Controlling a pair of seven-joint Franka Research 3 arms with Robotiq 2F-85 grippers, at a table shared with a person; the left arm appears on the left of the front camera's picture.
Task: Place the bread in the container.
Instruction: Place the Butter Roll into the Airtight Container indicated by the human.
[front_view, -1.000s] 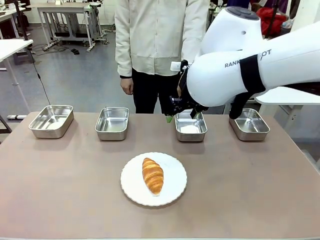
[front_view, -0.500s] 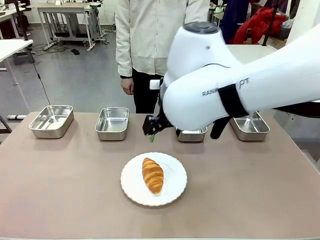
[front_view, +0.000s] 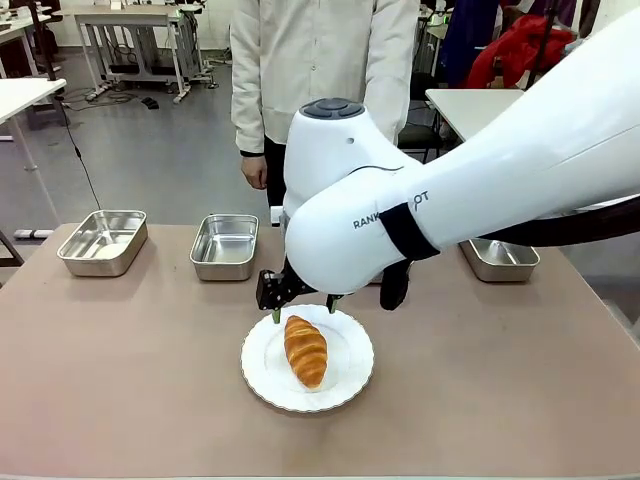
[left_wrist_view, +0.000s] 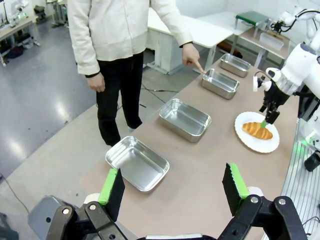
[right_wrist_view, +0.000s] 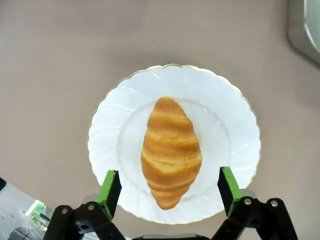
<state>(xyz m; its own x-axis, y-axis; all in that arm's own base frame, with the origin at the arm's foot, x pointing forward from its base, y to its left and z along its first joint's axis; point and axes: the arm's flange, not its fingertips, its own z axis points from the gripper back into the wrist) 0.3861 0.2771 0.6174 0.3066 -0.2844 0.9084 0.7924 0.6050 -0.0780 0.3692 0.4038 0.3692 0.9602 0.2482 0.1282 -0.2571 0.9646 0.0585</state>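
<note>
- My left hand (left_wrist_view: 172, 187) hangs off the left end of the table (front_view: 120, 380), fingers spread wide with nothing between them.
- Four steel pans stand in a row along the far edge of the table. The first pan (front_view: 102, 241) sits by the far left corner and has nothing in it.
- The second pan (front_view: 224, 245) stands just to its right, apart from it, and also has nothing in it.
- The white scalloped plate (front_view: 352, 378) lies in the middle of the table, nearer my edge than the pans are.
- The bread (front_view: 305, 350) lies on the middle of the plate, its length running from the far edge towards mine, tapered ends clear of the rim.
- My right hand (right_wrist_view: 168, 187) hangs over the plate, reaching in from the right across the middle. Its fingers are spread, one green pad on either side of one tapered end of the bread. Neither pad touches the crust, and it holds nothing.
- The container (left_wrist_view: 220, 82), third in the row, holds no bread; from the front my right arm covers it.
- A person stands at the far edge, and the person's hand (left_wrist_view: 191, 54) points a finger down at the container's rim.
- The last pan (front_view: 500, 258) stands near the far right corner, partly behind my arm.
</note>
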